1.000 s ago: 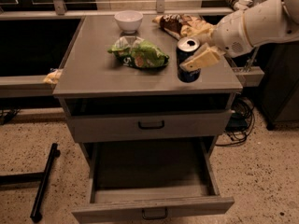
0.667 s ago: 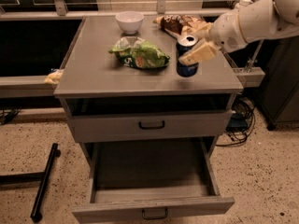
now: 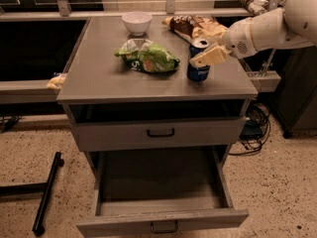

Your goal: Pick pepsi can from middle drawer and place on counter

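Pepsi can [image 3: 198,69] is upright at the tabletop [image 3: 96,71], near its right front corner. My hand [image 3: 208,57] is against the can's upper part; whether I am pinching it or merely touching it I cannot tell.

Reading across from the left, the white bowl [image 3: 137,22] is smooth, rounded and hard, well apart at the back. The green chip bag [image 3: 148,58] is crinkly, glossy and soft, and lies just beside the can. A careless sideways pull-away could knock the can into it or tip it over. The brown snack bag [image 3: 193,26] behind is equally crumpled.

The can itself is a slick, dark blue metal cylinder with a silver top, tall for its base, and the matte grey tabletop looks flat and hard. If it toppled forward or to the right, I judge it could roll off the edge, perhaps into the open middle drawer [image 3: 158,180] below.
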`<action>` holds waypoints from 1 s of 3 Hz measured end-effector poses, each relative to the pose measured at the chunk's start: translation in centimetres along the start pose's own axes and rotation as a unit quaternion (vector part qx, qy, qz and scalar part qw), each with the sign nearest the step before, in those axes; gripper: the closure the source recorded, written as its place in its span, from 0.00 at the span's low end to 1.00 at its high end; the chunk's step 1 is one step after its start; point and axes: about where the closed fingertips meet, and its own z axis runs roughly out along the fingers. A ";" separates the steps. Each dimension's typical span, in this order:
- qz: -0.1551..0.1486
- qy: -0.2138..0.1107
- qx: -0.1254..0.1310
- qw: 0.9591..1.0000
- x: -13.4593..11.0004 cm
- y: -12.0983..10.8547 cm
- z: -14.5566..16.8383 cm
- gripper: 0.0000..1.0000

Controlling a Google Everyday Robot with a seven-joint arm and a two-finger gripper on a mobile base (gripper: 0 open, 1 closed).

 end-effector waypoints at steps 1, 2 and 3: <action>0.039 -0.004 0.005 0.999 1.4 -0.4 0.3 1.00; 0.066 -0.005 0.006 0.998 2.8 -0.1 0.7 1.00; 0.066 -0.005 0.005 0.998 2.7 -0.1 0.7 0.85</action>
